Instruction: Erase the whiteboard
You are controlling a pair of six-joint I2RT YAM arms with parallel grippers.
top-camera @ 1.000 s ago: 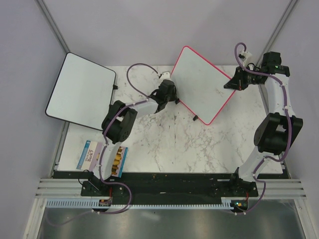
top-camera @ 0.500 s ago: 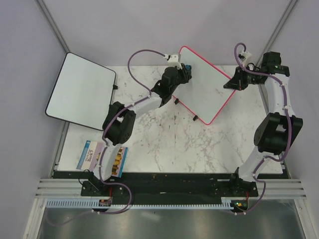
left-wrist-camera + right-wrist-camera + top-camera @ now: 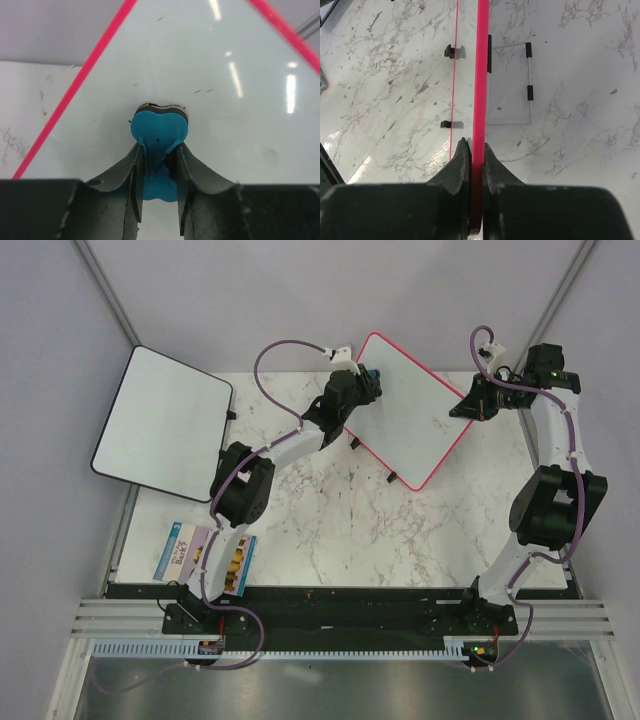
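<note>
1. A marble-patterned table [image 3: 330, 530] fills the overhead view, with both arms bolted at its near edge.
2. The whiteboard [image 3: 415, 415], white with a pink frame, stands tilted at the far middle of the table. It is turned like a diamond, with its black feet on the marble. This likely presents its face to the left arm for wiping.
3. A second board with a black frame [image 3: 160, 425] hangs over the far left corner, close beside the left arm's elbow.
4. The right gripper [image 3: 475, 150] is at the whiteboard's right-hand corner. Its fingers are nearly closed and pinch the thin pink frame edge between them, probably to steady the board against the push of wiping.
5. The left gripper [image 3: 159, 150] reaches the board's upper left area, near the top corner. Its fingers are a narrow gap apart and clamp the stem of a blue eraser [image 3: 159, 127].
6. The eraser's dark pad faces the white surface and appears to touch it, though contact cannot be confirmed. Faint small grey marks lie just to its right.
</note>
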